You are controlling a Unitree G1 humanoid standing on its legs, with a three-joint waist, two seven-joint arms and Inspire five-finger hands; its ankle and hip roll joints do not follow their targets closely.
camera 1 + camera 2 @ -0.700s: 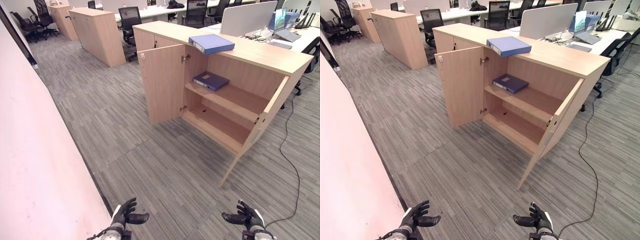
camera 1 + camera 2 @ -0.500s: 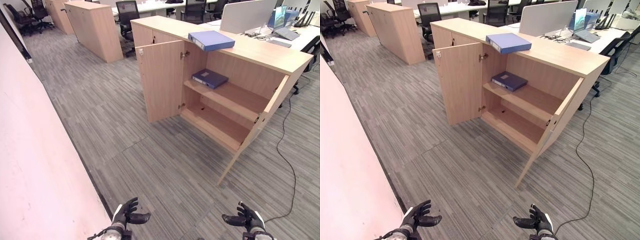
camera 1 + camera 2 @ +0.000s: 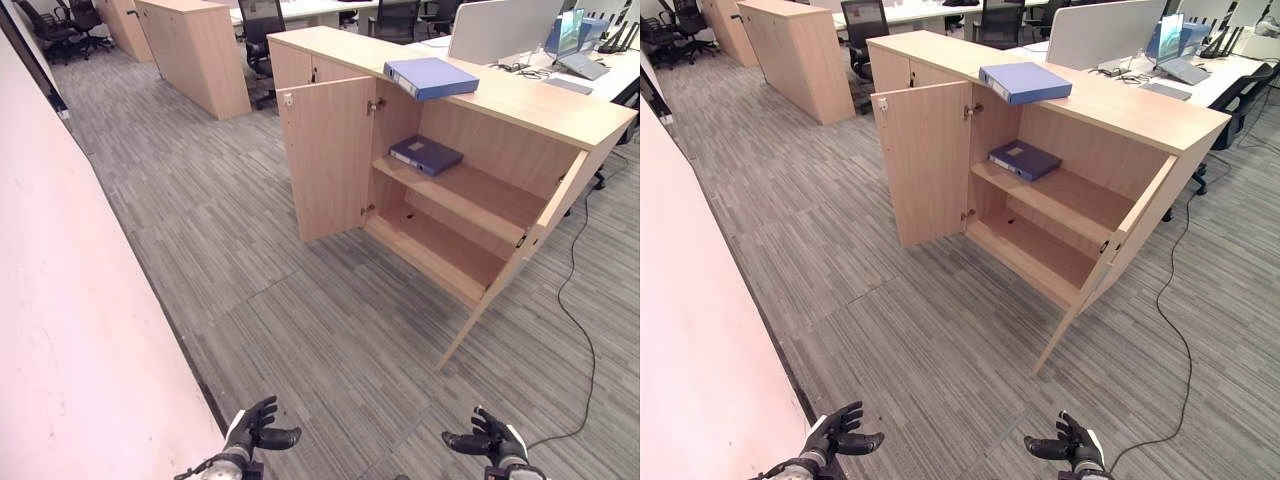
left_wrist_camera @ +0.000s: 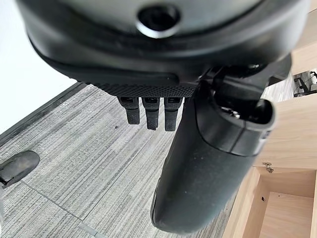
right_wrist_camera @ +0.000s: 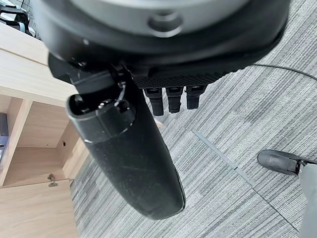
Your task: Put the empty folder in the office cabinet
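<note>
Both hands low at the near edge, fingers relaxed and spread, nothing held: left hand point(image 3: 252, 432) at 7 o'clock, right hand point(image 3: 487, 441) at 5 o'clock. The wrist views agree: fingers point(image 4: 150, 112) straight, mostly carpet past them.

Carpet point(image 3: 330, 340) between the hands and the cabinet point(image 3: 455, 170), so they're well apart. A cable point(image 3: 578, 320) runs along the floor at 3–4 o'clock, beside the right door point(image 3: 520, 255).

Cabinet at 1 o'clock, both doors swung out, left door point(image 3: 328, 155) near square to the front. A dark folder point(image 3: 426, 154) lies flat on the upper shelf; the lower shelf point(image 3: 440, 250) is bare. A lighter blue binder point(image 3: 431, 77) lies on the cabinet top, one end overhanging the front edge.

Risks, as I read it:
- Which folder is the "empty" one? Can't tell from here (the binder on top looks the likelier pick, not certain). Wrong guess = wrong object shelved.
- Approach path: the right door angles into the walk line and the cable sits next to it. Foot snag or a door clip on the way in.
- The binder's overhang means a clumsy reach could tip it off the edge.
- Shelf gap is tall, but a flat insert could catch the shelf lip or shove the dark folder.
</note>
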